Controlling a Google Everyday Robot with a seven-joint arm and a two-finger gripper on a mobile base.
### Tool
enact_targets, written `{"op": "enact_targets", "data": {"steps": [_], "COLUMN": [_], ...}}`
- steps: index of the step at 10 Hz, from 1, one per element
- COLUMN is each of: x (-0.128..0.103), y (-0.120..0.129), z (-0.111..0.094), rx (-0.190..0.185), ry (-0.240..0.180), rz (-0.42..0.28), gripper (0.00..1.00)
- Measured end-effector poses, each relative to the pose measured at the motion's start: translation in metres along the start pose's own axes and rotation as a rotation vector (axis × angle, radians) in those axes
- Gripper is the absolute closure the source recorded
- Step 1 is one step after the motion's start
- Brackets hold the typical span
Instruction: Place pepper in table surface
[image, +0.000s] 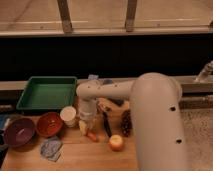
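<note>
The gripper (86, 119) is seen just left of the frame's centre, lowered to the desk (80, 155), and whether its fingers are apart or together cannot be told, since they are hidden under the pale wrist. The pepper (83, 127), a small orange-red piece, is found directly beneath the gripper, at or just above the wooden surface; whether it is gripped or already resting cannot be judged. A white cup (68, 116) is placed just left of the gripper, and a dark narrow object (106, 125) lies just to the right. Further right a dark clustered item (126, 123) is seen, and a round yellow-orange fruit (116, 143) is placed below it, toward the lower centre. An orange-red bowl (49, 124) and a purple bowl (19, 132) are set side by side at the lower left, with a crumpled grey cloth (51, 148) below them. A green tray (46, 93) occupies the left middle of the frame. The white arm (150, 120) extends from the gripper rightward and fills the lower right.
</note>
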Motion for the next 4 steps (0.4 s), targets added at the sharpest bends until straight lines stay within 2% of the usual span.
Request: {"op": "enact_targets", "data": {"steps": [4], "x": [-0.0009], "y": [0.0024], "z": [-0.0032], "rx": [-0.002], "ry": [-0.008], "rz": [-0.015], "gripper": [0.40]}}
